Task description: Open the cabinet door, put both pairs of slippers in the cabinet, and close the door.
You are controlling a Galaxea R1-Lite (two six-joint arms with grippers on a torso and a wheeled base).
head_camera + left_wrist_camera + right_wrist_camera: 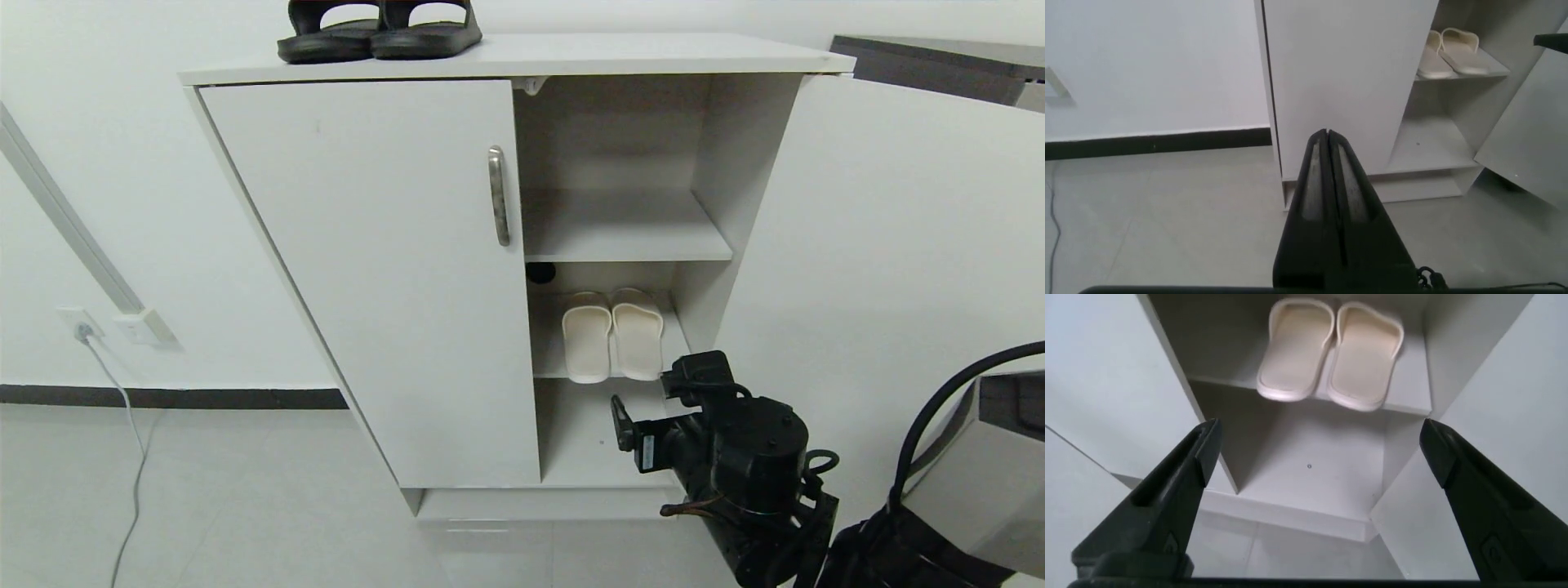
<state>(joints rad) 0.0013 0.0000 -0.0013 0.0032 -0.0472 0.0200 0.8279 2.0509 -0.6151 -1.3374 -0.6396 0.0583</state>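
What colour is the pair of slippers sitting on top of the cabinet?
Black. The pair of black open-toed slippers shows best in the head view.

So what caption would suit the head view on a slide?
White slippers shelved in the open cabinet, black slippers on top, right arm low in front.

White wall socket, grey cable trailing from the socket onto the tiled floor, slanting conduit above the socket, dark skirting strip below it
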